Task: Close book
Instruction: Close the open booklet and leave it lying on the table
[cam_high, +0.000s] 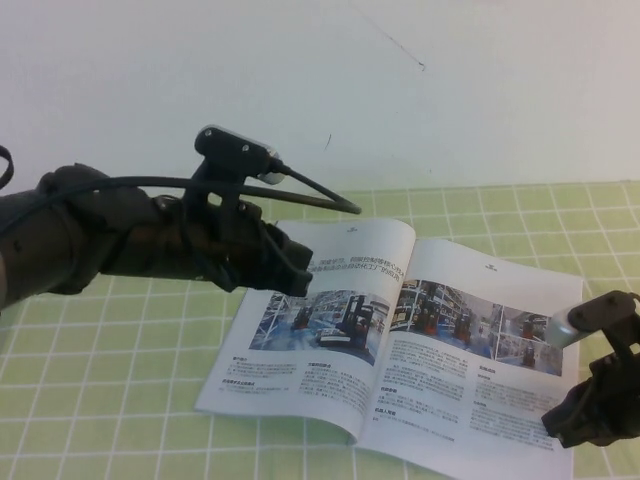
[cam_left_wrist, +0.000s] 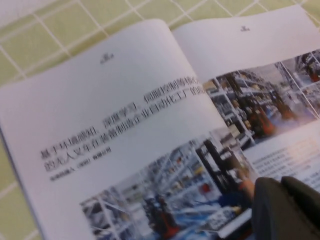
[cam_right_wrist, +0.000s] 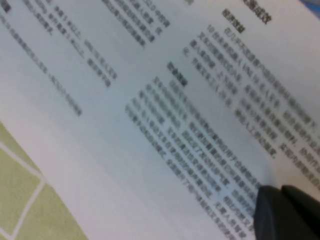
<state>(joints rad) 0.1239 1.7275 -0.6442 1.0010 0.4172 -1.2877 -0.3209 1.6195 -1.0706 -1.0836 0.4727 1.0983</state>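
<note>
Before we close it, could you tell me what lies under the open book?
Green checked cloth shows around the book; whatever lies beneath the pages is hidden. Left hand is over its left page, right hand at its near right corner.

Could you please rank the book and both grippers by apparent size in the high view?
Open white paper book
Black left gripper at its left edge, black right gripper at its right edge: look alike.

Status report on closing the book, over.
Left gripper at left page's far outer edge. Right gripper at right page's near outer corner. White printed-paper book lies fully open on green checked cloth. Nothing else on pages.
</note>
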